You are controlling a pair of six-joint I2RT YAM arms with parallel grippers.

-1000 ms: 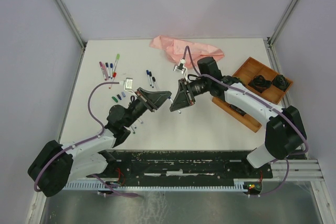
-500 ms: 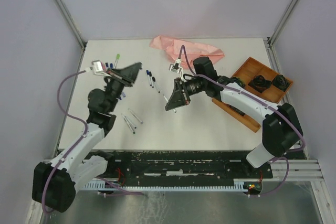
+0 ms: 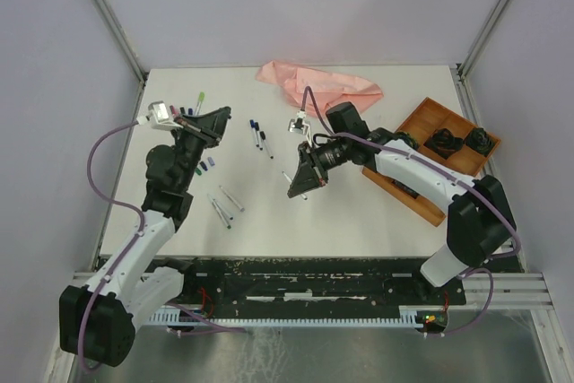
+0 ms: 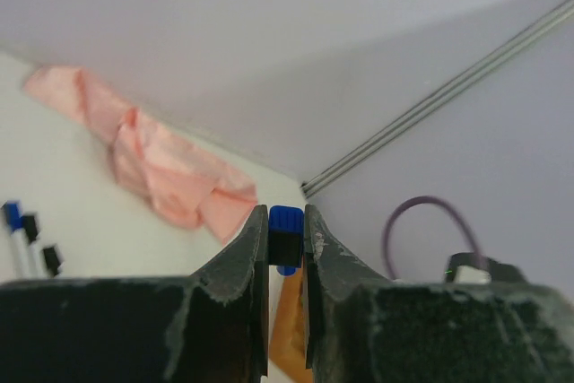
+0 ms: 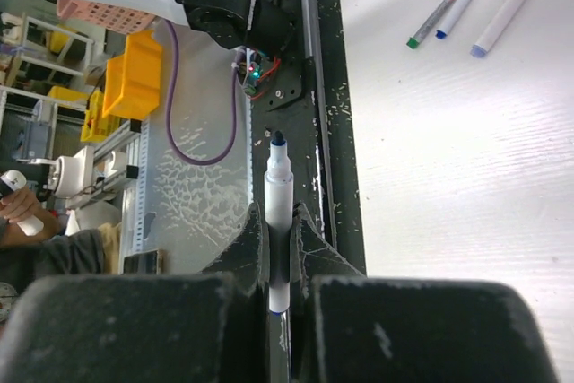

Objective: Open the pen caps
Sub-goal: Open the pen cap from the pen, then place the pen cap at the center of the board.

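Top view: my left gripper (image 3: 224,116) is raised over the far-left of the table (image 3: 359,213), above the loose caps (image 3: 204,165). My right gripper (image 3: 296,191) hangs mid-table, aimed near-left. What each one holds is too small to read here.

Left wrist view: my fingers pinch a blue cap (image 4: 285,226) at their very tips. Its long axis lies across the fingers; I cannot tell which end is open. Risk: with so shallow a pinch it may squirt out and roll.

Right wrist view: jaws clamped on a white pen (image 5: 279,213), long axis across the fingers, bare dark tip pointing far-left. Risk: the tip could touch down and mark the table.
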